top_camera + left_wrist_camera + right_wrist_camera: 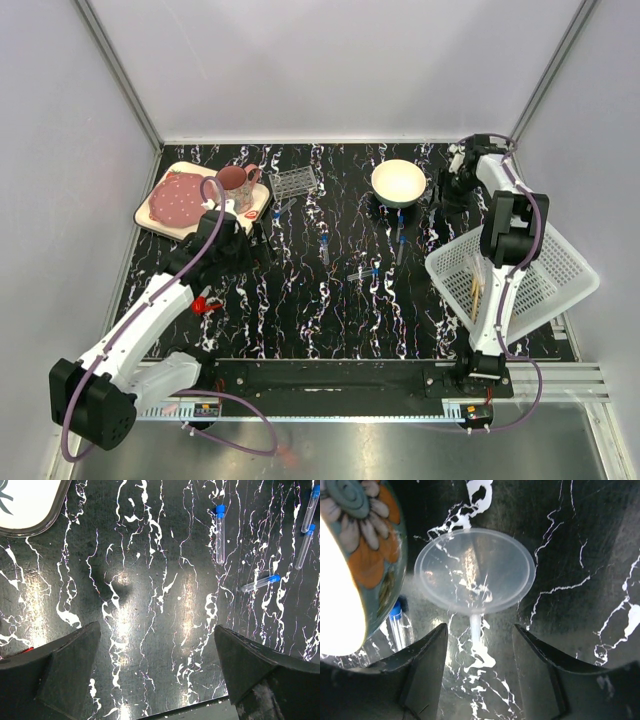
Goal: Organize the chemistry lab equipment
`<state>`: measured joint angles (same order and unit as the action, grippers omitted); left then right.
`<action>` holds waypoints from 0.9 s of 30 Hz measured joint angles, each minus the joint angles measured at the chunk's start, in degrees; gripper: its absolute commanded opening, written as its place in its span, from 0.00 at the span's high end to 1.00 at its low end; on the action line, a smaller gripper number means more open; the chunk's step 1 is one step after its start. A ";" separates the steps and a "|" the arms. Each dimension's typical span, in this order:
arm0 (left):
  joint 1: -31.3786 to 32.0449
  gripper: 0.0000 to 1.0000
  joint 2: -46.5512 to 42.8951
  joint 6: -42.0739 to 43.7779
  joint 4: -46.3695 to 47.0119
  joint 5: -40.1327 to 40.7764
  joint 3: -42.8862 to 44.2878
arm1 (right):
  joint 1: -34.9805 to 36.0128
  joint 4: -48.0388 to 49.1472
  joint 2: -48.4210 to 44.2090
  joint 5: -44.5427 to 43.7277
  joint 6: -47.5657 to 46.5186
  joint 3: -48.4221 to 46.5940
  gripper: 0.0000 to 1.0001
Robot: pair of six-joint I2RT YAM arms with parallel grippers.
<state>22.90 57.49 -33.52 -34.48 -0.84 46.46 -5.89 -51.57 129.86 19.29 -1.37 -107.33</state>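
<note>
From above, your left arm (150,310) reaches toward the cream tray (143,214) holding the dotted plate (175,200) and pink mug (233,180), while your right arm (500,270) stretches to the far right corner, close to the cream bowl (398,182). Blue-capped tubes (323,248) lie scattered mid-tabletop (300,320), with a wire rack (293,183) standing behind them. A red-tipped piece (207,300) lies beside the left arm, and tan wooden sticks (476,290) rest in the white basket (550,270) at the right edge. In the left wrist view, your left fingers (60,670) stand wide apart over bare tabletop with nothing between them; four tubes lie beyond, to the right. In the right wrist view, the clear funnel (475,570) lies on the tabletop just beside the flower-painted bowl, its wide mouth toward the camera and its spout pointing back between your right fingers (427,665). Those fingers stand apart on either side of the spout, not touching it.
</note>
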 measured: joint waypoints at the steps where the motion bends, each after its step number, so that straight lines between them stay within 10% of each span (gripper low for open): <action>1: -0.11 0.01 0.00 0.00 0.04 -0.07 0.00 | 0.13 0.04 0.63 -0.42 0.15 -0.48 0.41; 27: -0.87 0.01 -1.29 -0.02 0.09 -1.16 -0.72 | 2.89 0.76 3.52 -12.68 -1.31 -3.02 0.89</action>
<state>22.02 56.21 -33.54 -34.39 -2.00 45.74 -3.01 -50.81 133.38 6.61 -2.68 -110.34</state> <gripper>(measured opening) 0.984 0.173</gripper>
